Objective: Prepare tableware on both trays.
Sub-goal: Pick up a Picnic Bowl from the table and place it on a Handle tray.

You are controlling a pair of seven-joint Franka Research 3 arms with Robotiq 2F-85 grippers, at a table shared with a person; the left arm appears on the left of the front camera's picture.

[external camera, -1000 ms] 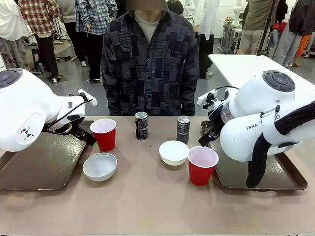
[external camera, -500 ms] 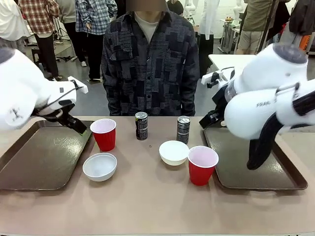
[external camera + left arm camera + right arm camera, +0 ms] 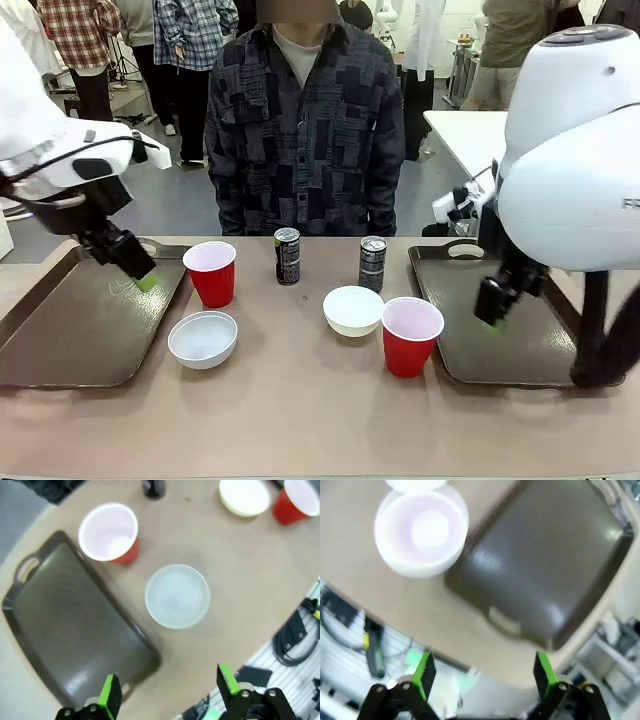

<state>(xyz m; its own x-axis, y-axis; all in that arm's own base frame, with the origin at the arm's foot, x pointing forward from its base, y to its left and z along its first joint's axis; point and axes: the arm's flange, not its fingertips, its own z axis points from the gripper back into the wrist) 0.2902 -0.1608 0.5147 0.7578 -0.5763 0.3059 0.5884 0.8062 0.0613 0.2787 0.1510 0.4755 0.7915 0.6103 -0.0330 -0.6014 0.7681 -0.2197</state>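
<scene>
Lifted, left gripper and right gripper gape in wrist views.

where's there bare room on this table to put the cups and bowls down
The left dark brown plastic tray and the right tray are both bare. The tan tabletop is free along its near edge. Crowded: the middle band between the trays, where two red plastic cups, two round white bowls and two slim dark cans stand close.

Bright even light, soft shadows, 2 wrist views blurred, sheen on tray
</scene>
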